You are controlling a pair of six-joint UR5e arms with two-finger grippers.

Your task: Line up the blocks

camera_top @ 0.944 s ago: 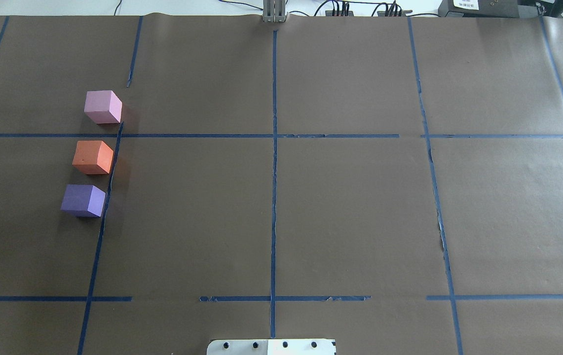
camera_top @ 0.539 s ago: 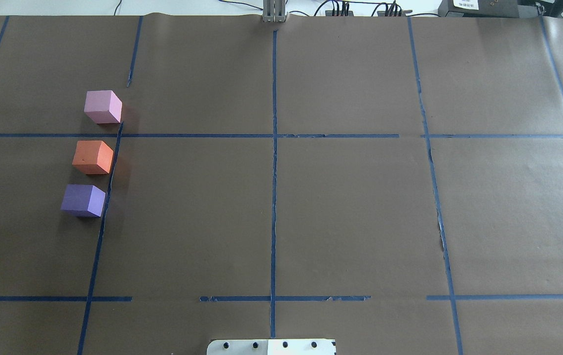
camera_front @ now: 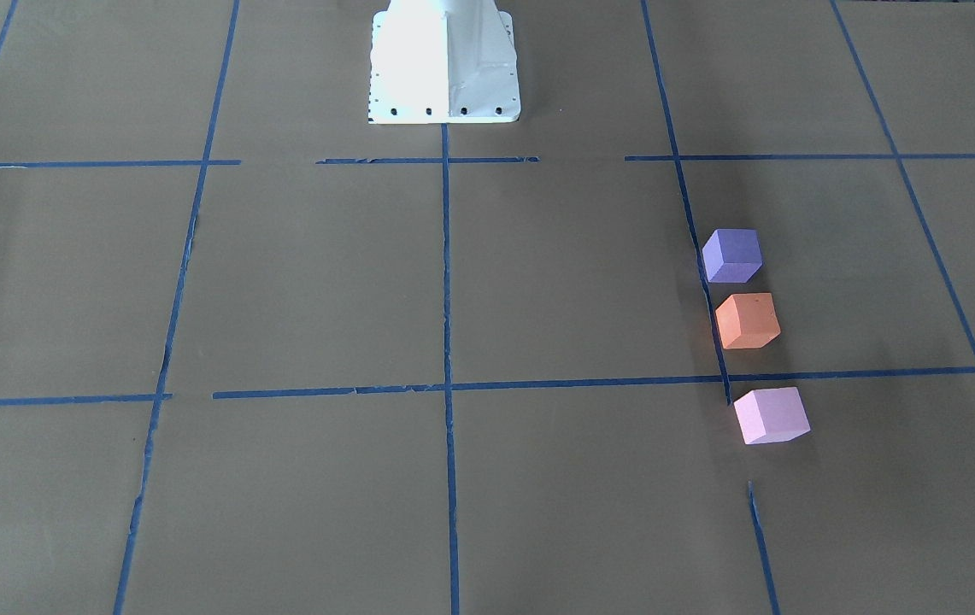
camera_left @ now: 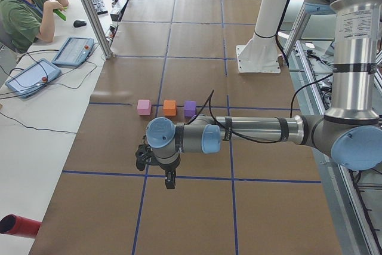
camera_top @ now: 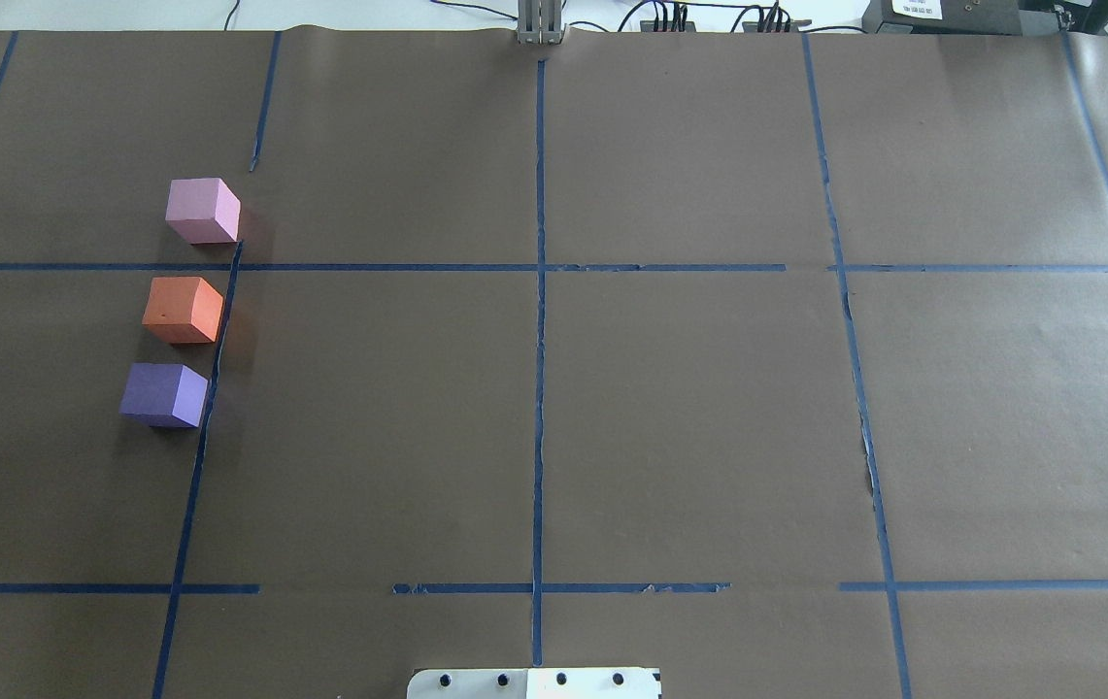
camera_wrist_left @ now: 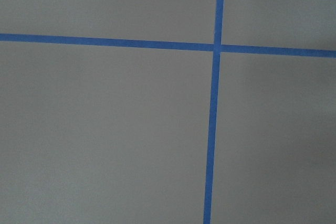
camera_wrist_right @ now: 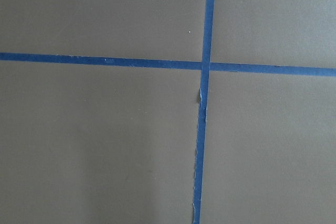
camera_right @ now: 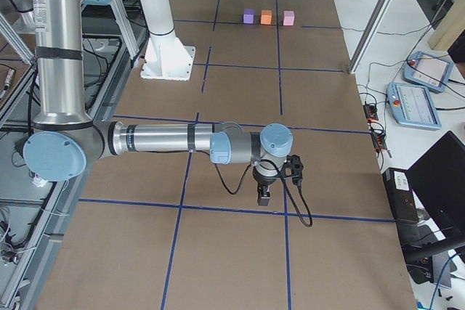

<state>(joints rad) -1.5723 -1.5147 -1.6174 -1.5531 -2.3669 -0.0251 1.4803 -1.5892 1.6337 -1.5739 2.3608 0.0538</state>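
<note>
Since left jaws and right jaws showed only in side views, could not tell whether spread or pressed together. Both pointed down over surface (camera_top: pixel 689 417). Left arm (camera_left: pixel 256 129) and right arm (camera_right: pixel 160 138) stretched level, right one well apart from orange block (camera_top: pixel 184 309), left one nearer yet clear of it. Pink block (camera_top: pixel 203 210) sat near orange block on side away from robot, purple block (camera_top: pixel 164 394) on robot-ward side. All three in one row, gaps between, none touching. Blue tape line (camera_top: pixel 192 485) ran just beside orange block.

Even bright light; soft shadows beside blocks (camera_top: pixel 183 309); white base (camera_front: pixel 443 64) overexposed; wrist views slightly soft
</note>
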